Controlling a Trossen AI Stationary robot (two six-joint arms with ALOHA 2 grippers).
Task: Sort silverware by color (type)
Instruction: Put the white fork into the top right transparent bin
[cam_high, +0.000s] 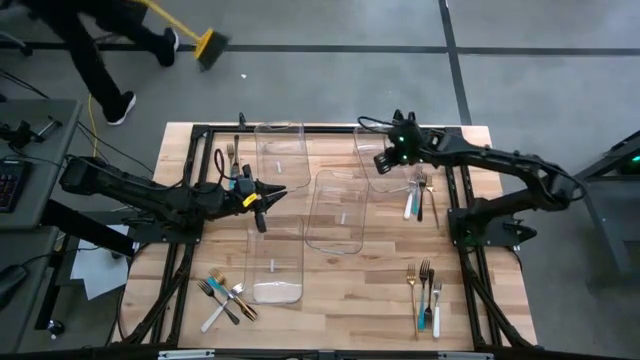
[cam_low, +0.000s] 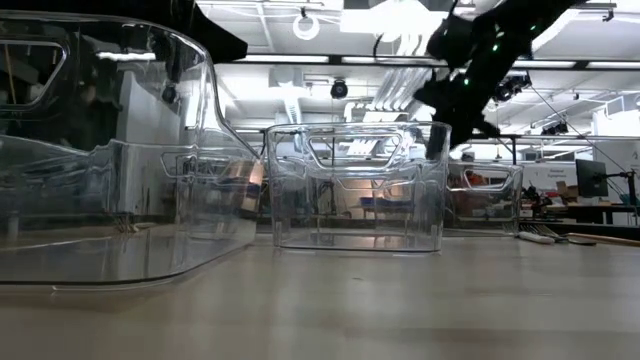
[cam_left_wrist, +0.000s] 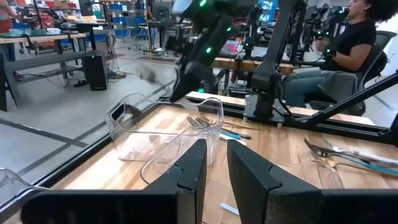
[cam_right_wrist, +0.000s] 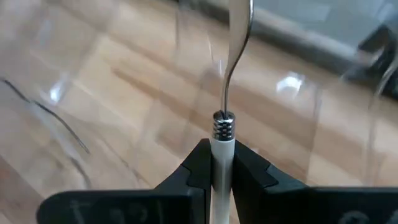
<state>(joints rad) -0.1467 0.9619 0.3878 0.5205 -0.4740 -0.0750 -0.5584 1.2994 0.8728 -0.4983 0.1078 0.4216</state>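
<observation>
My right gripper (cam_high: 387, 158) hangs over the far right clear bin (cam_high: 372, 178) and is shut on a white-handled utensil (cam_right_wrist: 222, 155). The utensil's silver stem (cam_right_wrist: 231, 68) sticks out ahead of the fingers. My left gripper (cam_left_wrist: 216, 165) is held level above the table's left middle (cam_high: 262, 197), its fingers a narrow gap apart with nothing between them. Silverware lies flat on the table in groups: near left (cam_high: 225, 298), near right (cam_high: 425, 290), right middle (cam_high: 420, 195) and far left (cam_high: 232, 153). My right gripper pinches the utensil's white handle (cam_right_wrist: 222, 146) between its two fingers, just behind the ribbed silver collar (cam_right_wrist: 222, 126). The fingers lie along the utensil and slant down from the table's right. The utensil is lifted clear, its stem pointing over the bin.
Several clear bins stand on the wooden table: far middle (cam_high: 280, 150), centre (cam_high: 337, 210) and near left of centre (cam_high: 275, 265). Black frame rails (cam_high: 462, 215) run along both sides. A seated person (cam_left_wrist: 348, 43) and workbenches are beyond the table's right.
</observation>
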